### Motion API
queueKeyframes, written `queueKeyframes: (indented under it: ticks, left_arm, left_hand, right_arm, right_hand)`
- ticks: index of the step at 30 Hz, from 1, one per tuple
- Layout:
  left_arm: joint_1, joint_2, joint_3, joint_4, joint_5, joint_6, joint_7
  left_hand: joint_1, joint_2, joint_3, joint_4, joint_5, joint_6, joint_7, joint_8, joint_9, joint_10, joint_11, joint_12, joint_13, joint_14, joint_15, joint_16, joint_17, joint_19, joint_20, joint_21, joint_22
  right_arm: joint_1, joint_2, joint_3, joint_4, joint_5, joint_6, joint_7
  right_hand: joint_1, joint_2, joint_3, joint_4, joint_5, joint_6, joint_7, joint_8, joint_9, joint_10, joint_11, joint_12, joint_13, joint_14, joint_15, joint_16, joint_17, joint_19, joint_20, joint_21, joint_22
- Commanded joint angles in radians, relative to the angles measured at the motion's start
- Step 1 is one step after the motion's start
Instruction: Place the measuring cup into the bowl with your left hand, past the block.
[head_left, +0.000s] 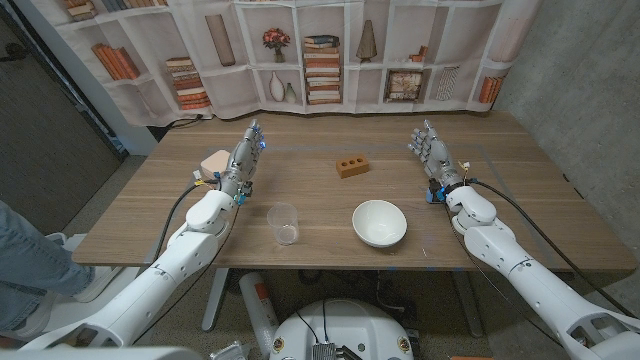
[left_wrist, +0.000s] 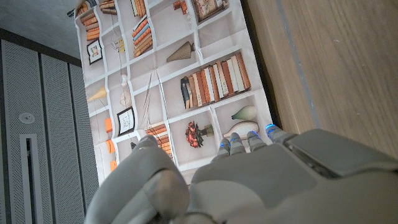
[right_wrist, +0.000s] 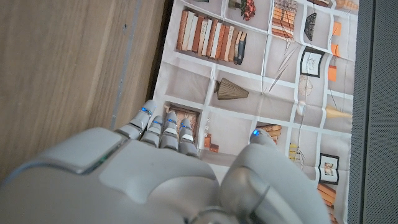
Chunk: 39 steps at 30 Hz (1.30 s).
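A clear plastic measuring cup (head_left: 283, 223) stands upright on the wooden table (head_left: 300, 185) near its front edge. To its right sits a white bowl (head_left: 379, 222), empty. A small brown block with holes (head_left: 352, 166) lies farther back, between the two hands. My left hand (head_left: 243, 160) is raised at the left of the table, fingers straight and apart, holding nothing, behind and left of the cup. My right hand (head_left: 433, 155) is raised at the right, fingers extended, holding nothing. The wrist views show the palm sides of my left hand (left_wrist: 249, 180) and right hand (right_wrist: 149, 180).
A pale pink block (head_left: 214, 163) lies just left of my left hand. A bookshelf-print backdrop (head_left: 300, 55) hangs behind the table. A person's leg in jeans (head_left: 25, 255) shows at the left edge, off the table.
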Motion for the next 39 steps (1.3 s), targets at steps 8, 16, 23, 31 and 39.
queueKeyframes:
  ticks: [8,16,23,31,39]
  left_arm:
    - [0.023,0.028,-0.008,-0.012,0.014,-0.019,-0.015]
    - [0.043,0.036,-0.015,-0.014,0.038,-0.054,-0.002]
    - [0.053,0.043,-0.024,-0.011,0.028,-0.068,-0.017]
    - [0.070,0.050,-0.029,-0.020,0.026,-0.088,-0.033]
    - [0.094,0.063,-0.035,-0.044,0.030,-0.090,-0.024]
  left_hand:
    - [0.019,0.011,0.004,-0.007,0.010,0.007,-0.001,0.002,0.002,0.009,0.002,0.008,0.003,-0.018,0.005,0.001,0.002,-0.048,0.009,0.006,0.002]
    - [0.025,0.016,0.006,-0.009,0.010,0.013,-0.001,0.002,0.002,0.012,0.002,0.007,0.003,-0.010,0.006,0.002,0.002,-0.047,0.013,0.005,0.002]
    - [0.029,0.019,0.006,-0.011,0.010,0.016,-0.003,0.002,0.002,0.019,0.004,0.008,0.003,-0.005,0.004,0.002,0.002,-0.045,0.014,0.005,0.003]
    - [0.033,0.022,0.007,-0.013,0.010,0.025,-0.003,0.003,0.002,0.027,0.001,0.009,0.003,0.001,0.005,0.002,0.002,-0.044,0.015,0.005,0.003]
    - [0.037,0.025,0.007,-0.015,0.010,0.030,-0.001,0.004,0.002,0.034,0.003,0.010,0.003,0.006,0.005,0.002,0.002,-0.043,0.016,0.005,0.003]
  right_arm:
    - [-0.023,-0.025,-0.001,-0.076,-0.037,0.002,-0.036]
    - [-0.031,-0.027,0.000,-0.095,-0.052,-0.007,-0.070]
    - [-0.027,-0.018,-0.006,-0.090,-0.057,-0.011,-0.078]
    - [-0.020,-0.026,-0.008,-0.098,-0.067,-0.019,-0.083]
    - [-0.015,-0.022,-0.011,-0.086,-0.065,-0.025,-0.082]
  right_hand:
    - [0.012,-0.002,0.001,-0.012,0.003,0.008,-0.002,0.001,-0.001,0.015,0.003,0.005,-0.002,0.019,0.004,0.006,0.001,0.034,-0.006,-0.005,0.001]
    - [0.012,-0.002,0.000,-0.012,0.002,0.011,-0.001,0.001,-0.001,0.019,0.003,0.005,-0.002,0.020,0.007,0.005,0.002,0.030,-0.006,-0.012,0.001]
    - [0.011,-0.001,-0.001,-0.012,0.002,0.011,-0.002,0.001,-0.001,0.020,0.003,0.005,-0.002,0.020,0.009,0.004,0.002,0.029,-0.006,-0.015,0.001]
    - [0.011,0.000,-0.002,-0.013,0.001,0.012,-0.001,0.001,-0.002,0.022,0.002,0.005,-0.002,0.022,0.009,0.003,0.002,0.031,-0.006,-0.019,0.001]
    - [0.009,0.002,-0.003,-0.012,0.000,0.013,-0.001,0.001,-0.002,0.023,0.002,0.004,-0.002,0.024,0.012,0.003,0.003,0.032,-0.005,-0.023,0.001]
